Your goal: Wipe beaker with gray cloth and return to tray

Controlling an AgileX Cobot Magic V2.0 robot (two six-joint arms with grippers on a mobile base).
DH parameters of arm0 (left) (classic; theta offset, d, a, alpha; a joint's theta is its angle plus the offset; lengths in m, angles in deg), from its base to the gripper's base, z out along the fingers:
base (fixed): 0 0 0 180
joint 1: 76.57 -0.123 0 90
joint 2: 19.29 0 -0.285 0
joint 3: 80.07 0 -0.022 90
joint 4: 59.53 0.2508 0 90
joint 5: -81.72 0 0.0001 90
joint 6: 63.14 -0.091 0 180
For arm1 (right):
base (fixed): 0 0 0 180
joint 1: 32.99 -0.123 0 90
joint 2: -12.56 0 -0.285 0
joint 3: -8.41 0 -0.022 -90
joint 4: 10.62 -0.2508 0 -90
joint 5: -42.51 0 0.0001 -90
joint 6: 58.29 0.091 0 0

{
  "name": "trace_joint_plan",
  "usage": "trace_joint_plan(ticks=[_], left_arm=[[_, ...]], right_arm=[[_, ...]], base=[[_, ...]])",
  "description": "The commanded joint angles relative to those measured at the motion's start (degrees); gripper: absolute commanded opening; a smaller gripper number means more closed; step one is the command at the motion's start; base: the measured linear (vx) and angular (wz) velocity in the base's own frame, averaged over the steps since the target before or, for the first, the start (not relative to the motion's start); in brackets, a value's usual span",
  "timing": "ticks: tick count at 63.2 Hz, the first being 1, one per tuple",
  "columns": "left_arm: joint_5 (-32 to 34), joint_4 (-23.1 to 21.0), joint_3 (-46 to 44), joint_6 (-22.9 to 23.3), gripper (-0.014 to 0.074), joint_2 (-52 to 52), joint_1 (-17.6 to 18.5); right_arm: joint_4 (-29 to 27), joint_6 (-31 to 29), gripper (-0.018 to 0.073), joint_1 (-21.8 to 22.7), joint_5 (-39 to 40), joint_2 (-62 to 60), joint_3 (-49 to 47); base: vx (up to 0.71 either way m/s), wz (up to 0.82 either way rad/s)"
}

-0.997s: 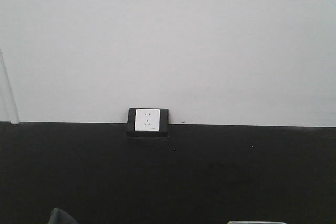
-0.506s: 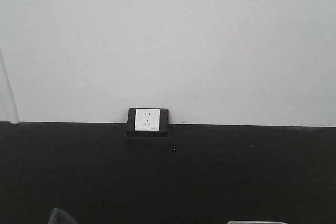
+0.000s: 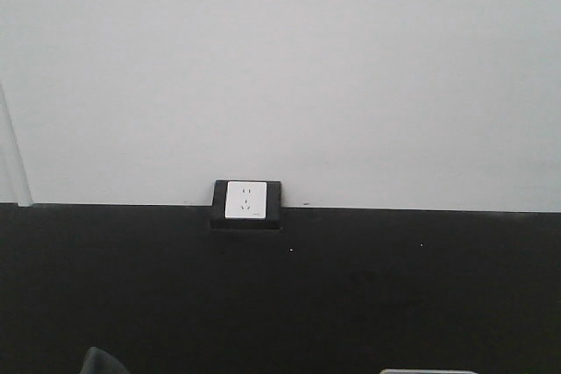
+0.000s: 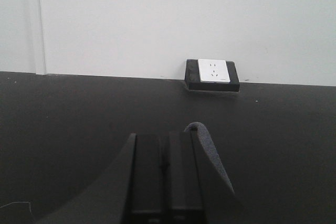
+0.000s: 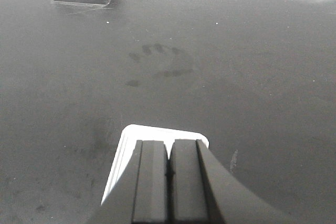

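Where the black table [image 3: 351,304] meets the white wall [image 3: 280,67], a socket [image 3: 246,200] sits; the left gripper [image 4: 167,163] reaches level toward it, fingers pressed together, gray cloth [image 4: 210,153] just beside; the right gripper [image 5: 169,169], fingers together, angles down over what is probably the tray [image 5: 123,153]; no beaker shows.

Matte black tabletop [image 5: 252,77] w/ faint darker handprint smudge [image 5: 157,64]. Plain white wall [image 3: 280,67]. White socket plate [image 3: 244,200] in black box surround [image 3: 272,203]. Gray cloth [image 4: 210,153], fuzzy texture. White tray [image 5: 157,132] corner. Black left gripper [image 4: 164,169], black right gripper [image 5: 169,174], both plain, no pattern.
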Motion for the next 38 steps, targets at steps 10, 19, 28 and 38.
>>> trace_joint_plan(ticks=[10, 19, 28, 38], left_arm=[[4.69, 0.00, 1.75, 0.32, -0.0006, -0.75, 0.02], [4.69, 0.00, 1.75, 0.32, -0.0006, -0.75, 0.02], [4.69, 0.00, 1.75, 0.32, -0.0006, -0.75, 0.02], [4.69, 0.00, 1.75, 0.32, -0.0006, -0.75, 0.02]], right_arm=[[1.57, 0.00, -0.0012, 0.13, 6.20, -1.26, 0.05], [4.09, 0.00, -0.0012, 0.13, 20.51, -11.50, 11.33], [7.73, 0.00, -0.0012, 0.24, 33.94, -25.91, 26.92], [10.22, 0.44, -0.0012, 0.24, 36.98, -39.92, 40.39]], base=[[0.00, 0.00], [0.00, 0.00], [0.00, 0.00], [0.00, 0.00]])
